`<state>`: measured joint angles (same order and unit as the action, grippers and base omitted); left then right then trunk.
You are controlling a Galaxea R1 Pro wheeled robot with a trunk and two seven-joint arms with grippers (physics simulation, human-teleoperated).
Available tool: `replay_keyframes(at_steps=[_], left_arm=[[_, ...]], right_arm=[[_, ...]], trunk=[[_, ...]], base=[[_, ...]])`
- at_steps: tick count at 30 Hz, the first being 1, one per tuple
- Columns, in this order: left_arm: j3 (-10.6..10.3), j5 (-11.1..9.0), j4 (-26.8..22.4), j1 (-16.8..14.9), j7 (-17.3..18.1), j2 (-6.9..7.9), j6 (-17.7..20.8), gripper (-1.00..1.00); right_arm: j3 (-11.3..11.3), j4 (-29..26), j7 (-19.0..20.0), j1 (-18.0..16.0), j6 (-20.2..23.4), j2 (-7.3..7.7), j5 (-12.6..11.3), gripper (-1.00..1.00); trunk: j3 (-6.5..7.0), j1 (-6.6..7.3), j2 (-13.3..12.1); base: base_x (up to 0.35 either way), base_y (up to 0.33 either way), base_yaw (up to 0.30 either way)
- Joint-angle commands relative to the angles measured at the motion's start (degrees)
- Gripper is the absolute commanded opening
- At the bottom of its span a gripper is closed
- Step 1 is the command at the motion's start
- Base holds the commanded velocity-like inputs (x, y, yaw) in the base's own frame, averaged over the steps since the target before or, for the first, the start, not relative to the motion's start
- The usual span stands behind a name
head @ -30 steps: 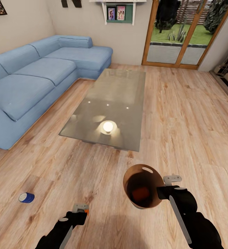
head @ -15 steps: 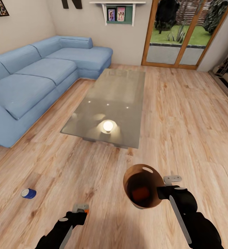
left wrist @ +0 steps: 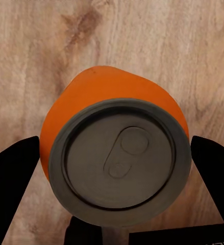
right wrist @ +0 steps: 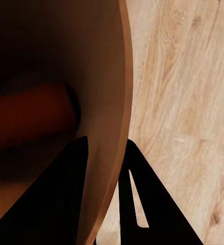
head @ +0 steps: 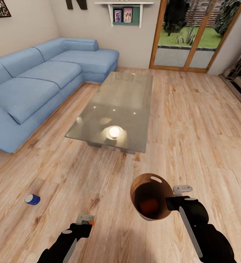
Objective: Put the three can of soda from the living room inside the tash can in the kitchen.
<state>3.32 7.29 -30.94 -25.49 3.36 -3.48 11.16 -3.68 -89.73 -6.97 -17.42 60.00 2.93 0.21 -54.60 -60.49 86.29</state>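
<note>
Low in the frame, the left gripper (head: 86, 221) clasps an orange can (left wrist: 114, 153); right gripper (head: 174, 197) pinches the bin (head: 151, 197) rim; blue can (head: 32, 199) lies lower left.

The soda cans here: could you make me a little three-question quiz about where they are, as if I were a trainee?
1. True or false: the blue can lies on the glass table.
2. Multiple choice: the left end effector holds (A) nothing, (B) an orange can, (C) a blue can.
3. Short answer: what orange thing lies inside the bin that the right end effector grips by the rim?

Key:
1. False; it lies on the wood floor, on the robot's left.
2. B.
3. Another orange can.
</note>
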Motion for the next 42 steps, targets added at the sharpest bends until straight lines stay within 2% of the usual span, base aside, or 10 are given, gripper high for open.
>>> replay_keyframes(at_steps=[1, 42], left_arm=[[0.0, 0.01, 0.0, 0.0, -0.02, 0.0, 0.0, -1.0], [-0.01, -0.01, 0.0, 0.0, -0.02, -0.04, 0.0, -1.0]], right_arm=[[-0.01, -0.01, 0.09, -0.01, 0.0, -0.01, -0.65, -1.0], [-0.01, -0.01, 0.08, -0.02, 0.0, 0.06, -0.65, -1.0]], trunk=[[0.06, 0.0, 0.0], [3.76, 0.0, 0.0]], base=[[-0.006, 0.0, 0.0], [0.0, 0.0, 0.0]])
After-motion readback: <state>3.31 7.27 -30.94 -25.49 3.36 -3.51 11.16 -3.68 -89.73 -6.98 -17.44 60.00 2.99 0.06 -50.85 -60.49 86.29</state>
